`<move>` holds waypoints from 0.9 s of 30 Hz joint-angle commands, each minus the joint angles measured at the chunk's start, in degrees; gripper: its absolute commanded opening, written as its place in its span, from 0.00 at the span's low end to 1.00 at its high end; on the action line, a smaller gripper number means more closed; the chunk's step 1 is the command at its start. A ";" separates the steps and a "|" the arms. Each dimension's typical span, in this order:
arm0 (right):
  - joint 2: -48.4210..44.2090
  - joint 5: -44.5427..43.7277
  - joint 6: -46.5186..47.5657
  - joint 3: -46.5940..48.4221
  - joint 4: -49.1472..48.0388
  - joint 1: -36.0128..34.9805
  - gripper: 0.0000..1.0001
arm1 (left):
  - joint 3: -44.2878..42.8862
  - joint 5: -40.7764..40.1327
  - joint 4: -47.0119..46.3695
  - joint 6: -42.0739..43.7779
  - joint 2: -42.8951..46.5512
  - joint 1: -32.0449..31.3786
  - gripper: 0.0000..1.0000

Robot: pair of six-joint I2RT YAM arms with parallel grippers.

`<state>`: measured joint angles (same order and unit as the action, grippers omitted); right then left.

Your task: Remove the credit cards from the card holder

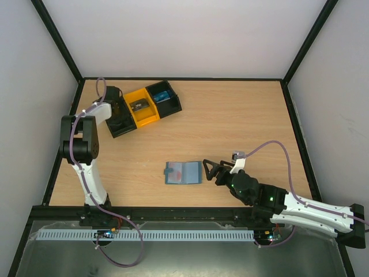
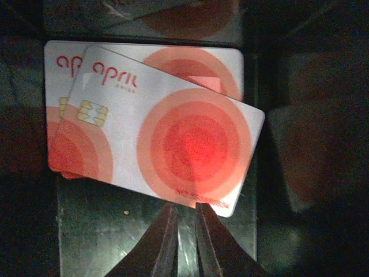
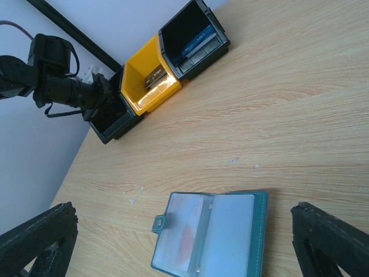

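Observation:
The blue-green card holder lies open on the table, with a red-marked credit card showing through its left pocket. My right gripper hovers at the holder's right edge, open wide, with the holder well below its spread fingers. My left gripper is down in the tray's left black compartment. There two white credit cards with red circles lie flat, one overlapping the other. The left gripper has its fingers parted by a thin slit, tips at the top card's near edge, nothing between them.
A black-and-orange three-compartment tray stands at the back left. Its orange middle bin holds a small dark item, and its right black bin holds something blue. Black frame rails border the table.

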<state>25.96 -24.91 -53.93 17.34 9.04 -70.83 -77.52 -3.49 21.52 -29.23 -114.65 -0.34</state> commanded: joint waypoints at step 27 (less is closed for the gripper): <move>5.81 6.69 -3.81 0.02 -0.72 0.25 0.95 | 28.79 22.52 -2.32 -1.35 47.27 -4.37 0.87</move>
<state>29.50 -20.34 -55.77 17.28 11.25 -70.83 -54.43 11.35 21.32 -29.19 -73.34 -3.75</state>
